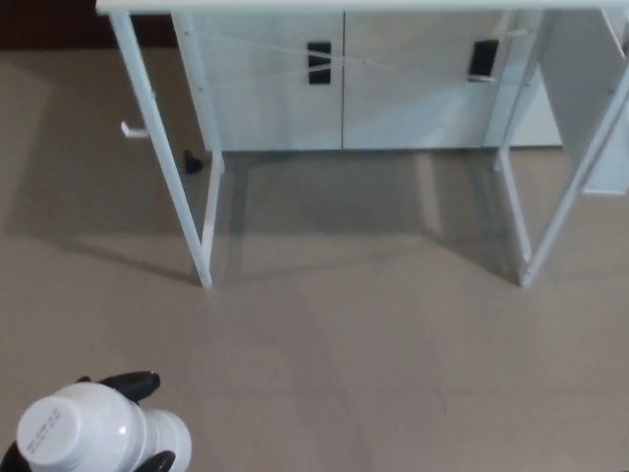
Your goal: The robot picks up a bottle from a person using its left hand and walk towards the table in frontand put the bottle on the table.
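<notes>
My left hand (pixel 136 383) sits low in the head view, black fingers wrapped round the white bottle (pixel 93 433); the tabletop (pixel 344 6) is well ahead across the floor (pixel 373 344); I judge we're mid-carry; next I must walk closer.

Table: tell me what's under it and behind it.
Under the table lies bare beige floor with shadows and a small dark object by its left leg. Behind stand white cabinet doors with two black handles. The tabletop's surface is out of sight.
</notes>
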### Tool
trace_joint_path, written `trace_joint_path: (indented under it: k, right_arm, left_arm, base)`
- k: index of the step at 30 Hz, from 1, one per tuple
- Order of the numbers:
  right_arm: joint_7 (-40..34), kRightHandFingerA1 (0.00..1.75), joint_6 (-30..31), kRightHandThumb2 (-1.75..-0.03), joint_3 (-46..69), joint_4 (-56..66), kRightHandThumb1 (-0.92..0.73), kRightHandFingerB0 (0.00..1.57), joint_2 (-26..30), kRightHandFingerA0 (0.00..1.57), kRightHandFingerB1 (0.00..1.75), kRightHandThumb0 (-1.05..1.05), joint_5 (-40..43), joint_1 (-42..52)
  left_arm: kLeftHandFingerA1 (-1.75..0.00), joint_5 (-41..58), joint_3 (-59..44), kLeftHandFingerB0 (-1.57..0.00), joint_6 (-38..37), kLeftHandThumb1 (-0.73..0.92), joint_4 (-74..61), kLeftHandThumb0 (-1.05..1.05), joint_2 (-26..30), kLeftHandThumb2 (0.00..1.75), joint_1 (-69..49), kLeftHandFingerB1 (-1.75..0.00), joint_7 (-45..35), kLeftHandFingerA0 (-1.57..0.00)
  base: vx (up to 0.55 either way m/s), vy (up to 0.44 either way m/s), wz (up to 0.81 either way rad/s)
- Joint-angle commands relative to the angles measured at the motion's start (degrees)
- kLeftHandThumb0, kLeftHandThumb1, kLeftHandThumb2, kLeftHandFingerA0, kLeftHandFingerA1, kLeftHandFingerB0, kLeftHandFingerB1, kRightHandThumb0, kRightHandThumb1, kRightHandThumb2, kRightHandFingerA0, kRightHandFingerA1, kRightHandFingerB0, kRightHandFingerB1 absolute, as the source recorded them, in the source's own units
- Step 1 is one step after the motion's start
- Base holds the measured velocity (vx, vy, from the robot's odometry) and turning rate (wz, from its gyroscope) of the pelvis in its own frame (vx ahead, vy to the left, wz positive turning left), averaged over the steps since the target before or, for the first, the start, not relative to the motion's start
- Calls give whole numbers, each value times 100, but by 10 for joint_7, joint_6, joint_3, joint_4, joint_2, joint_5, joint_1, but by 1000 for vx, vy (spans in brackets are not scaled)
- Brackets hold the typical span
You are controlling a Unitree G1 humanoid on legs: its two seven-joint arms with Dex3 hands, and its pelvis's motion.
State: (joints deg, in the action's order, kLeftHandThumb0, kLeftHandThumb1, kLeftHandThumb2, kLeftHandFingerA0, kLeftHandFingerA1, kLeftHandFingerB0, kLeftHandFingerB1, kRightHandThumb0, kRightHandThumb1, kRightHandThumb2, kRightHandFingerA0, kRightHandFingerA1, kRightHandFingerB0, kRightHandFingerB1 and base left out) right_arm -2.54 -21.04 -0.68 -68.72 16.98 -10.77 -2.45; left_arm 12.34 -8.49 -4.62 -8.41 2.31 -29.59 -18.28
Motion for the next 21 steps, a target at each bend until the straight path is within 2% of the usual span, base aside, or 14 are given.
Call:
trace_joint_path:
  k: [1, 9, 14, 17, 21]
  right_arm:
    - [0, 44, 2, -63, 2, 0, -74, 51, 11, 65, 39, -41, 2, -6]
    - [2, 44, -2, -62, -2, -1, -73, 51, 11, 65, 39, -41, 0, -5]
    - [1, 44, 2, -62, -5, -1, -73, 52, 9, 65, 39, -41, 0, -5]
    - [2, 44, 5, -63, -8, -1, -74, 52, 11, 65, 39, -41, -2, -7]
    - [-1, 44, 11, -62, -10, 2, -74, 52, 13, 66, 39, -40, -2, -13]
  left_arm:
    - [-128, 14, -2, -84, -14, 80, -16, -19, 6, 71, 4, -76, -3, -103]
    - [-127, 11, -4, -84, -2, 82, -41, -20, 13, 68, 1, -77, 0, -102]
    - [-126, 26, 0, -84, 9, 79, -60, -17, 8, 74, 5, -76, -4, -104]
    - [-126, 17, 5, -83, 18, 80, -84, -19, 12, 71, 17, -78, 2, -102]
    - [-125, 9, 13, -82, 19, 81, -102, -18, 17, 71, 39, -81, 4, -101]
  base:
    - [578, 39, 62]
    - [416, -41, 2]
    - [463, 131, -30]
    - [515, 173, -57]
    - [463, 145, -2]
